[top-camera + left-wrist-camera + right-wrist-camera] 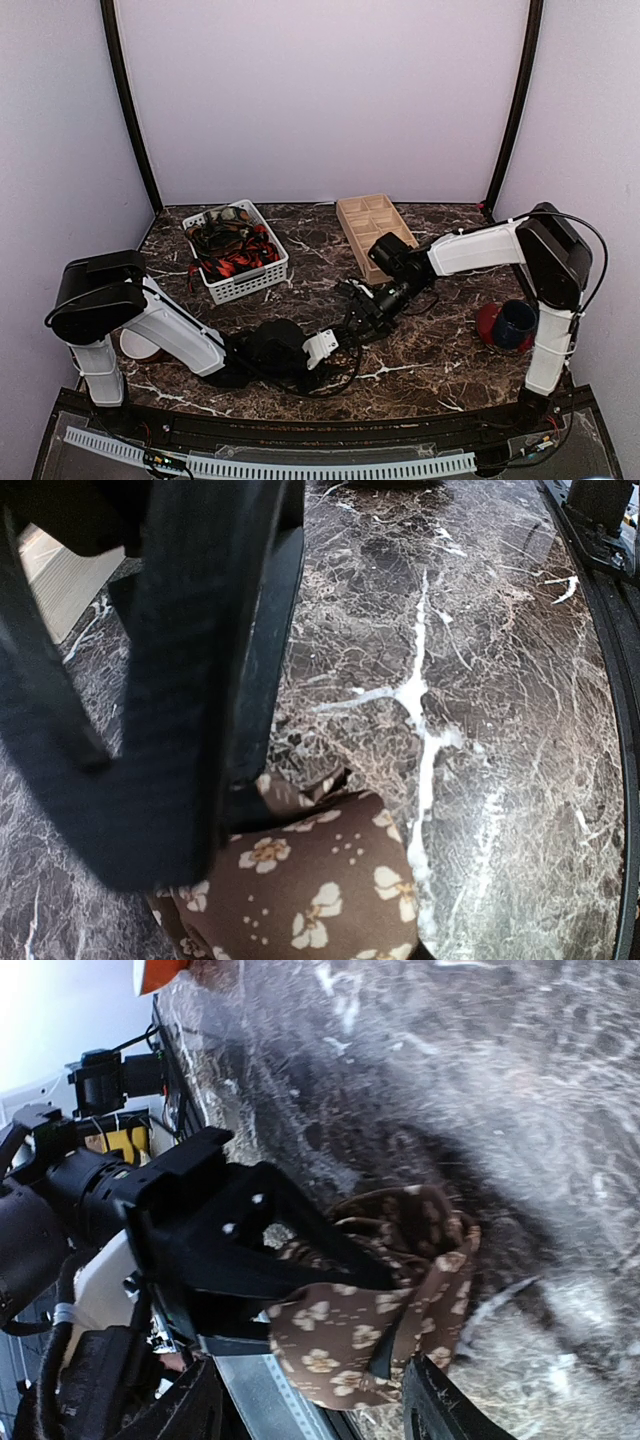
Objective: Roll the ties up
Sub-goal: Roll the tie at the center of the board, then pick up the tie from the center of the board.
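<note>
A brown tie with cream flowers (pixel 400 1290) is wound into a loose roll just above the marble table. My left gripper (pixel 300 1250) is shut on it, with a black finger pushed into the roll. In the left wrist view the same tie (pixel 320 880) bulges below the dark fingers (pixel 160 730). My right gripper (pixel 315 1400) is open, with its two fingers (pixel 445 1410) standing on either side of the roll and not pressing it. From above, both grippers meet at the table's middle, the left (pixel 330 345) and the right (pixel 362 312). More ties (pixel 232 250), red and black, fill a white basket.
The white basket (pixel 245 285) stands at the back left. A wooden divided tray (pixel 370 230) sits at the back centre. A dark blue cup on a red saucer (pixel 512 325) is by the right arm's base. A white round object (pixel 135 345) lies by the left base.
</note>
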### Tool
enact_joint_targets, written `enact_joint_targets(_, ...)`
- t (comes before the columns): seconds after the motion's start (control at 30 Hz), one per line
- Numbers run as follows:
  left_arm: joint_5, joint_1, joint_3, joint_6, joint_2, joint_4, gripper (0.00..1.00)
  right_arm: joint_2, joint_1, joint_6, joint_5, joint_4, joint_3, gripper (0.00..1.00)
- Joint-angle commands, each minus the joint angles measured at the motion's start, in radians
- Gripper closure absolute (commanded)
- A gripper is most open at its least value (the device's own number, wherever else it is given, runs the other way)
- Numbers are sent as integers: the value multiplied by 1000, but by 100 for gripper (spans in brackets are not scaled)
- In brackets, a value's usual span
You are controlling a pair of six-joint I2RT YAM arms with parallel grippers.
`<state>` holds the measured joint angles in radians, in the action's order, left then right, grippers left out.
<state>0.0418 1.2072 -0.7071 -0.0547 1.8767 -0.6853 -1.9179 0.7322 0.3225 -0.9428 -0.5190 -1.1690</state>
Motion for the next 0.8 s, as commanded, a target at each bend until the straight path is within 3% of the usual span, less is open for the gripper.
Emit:
enact_joint_targets(0.0, -19, 5, 8, 13, 44, 118, 71, 26, 40, -21, -13, -3, -15, 39)
enact_joint_targets(0.47, -22, 5, 9, 9, 40, 117, 70, 15, 42, 9, 284, -88, -42, 22)
enact_joint_targets(0.77, -27, 5, 8, 5, 44, 113, 70, 22, 65, -5, 75, -14, -46, 18)
